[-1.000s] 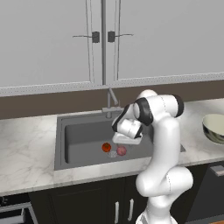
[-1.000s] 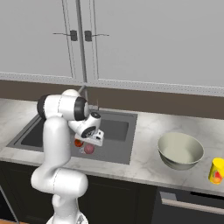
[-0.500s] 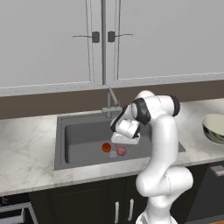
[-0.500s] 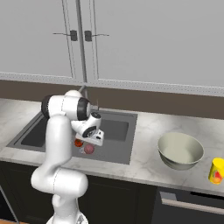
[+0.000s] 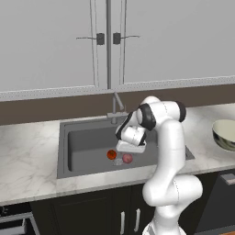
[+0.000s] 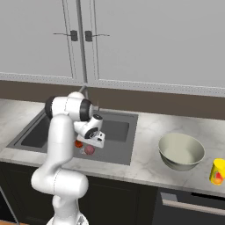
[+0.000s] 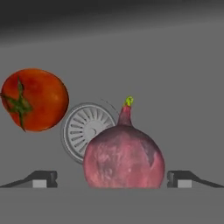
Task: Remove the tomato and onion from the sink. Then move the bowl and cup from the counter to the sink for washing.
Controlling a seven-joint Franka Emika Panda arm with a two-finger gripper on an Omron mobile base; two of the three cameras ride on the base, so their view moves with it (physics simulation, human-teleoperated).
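Your gripper (image 7: pixel 112 178) has dropped lower into the sink (image 5: pixel 87 144) since a second ago, jaws wide and empty, straddling the onion (image 7: pixel 124 155). Tomato (image 7: pixel 35 99) sits beside the drain (image 7: pixel 86 131). Judged not yet ready to close.

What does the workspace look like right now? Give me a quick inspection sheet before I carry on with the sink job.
Surface: white marble counter around a dark grey sink.
Job's things: tomato and onion in the sink, either side of the round drain, apart; bowl and yellow cup on the counter.
Clutter: nothing seen.
Grippers: gripper open, low in the sink, fingertips either side of the onion, holding nothing.
Cables: nothing seen.
Surroundings: grey faucet behind the sink, closed wall cabinets above, dark cabinets below.
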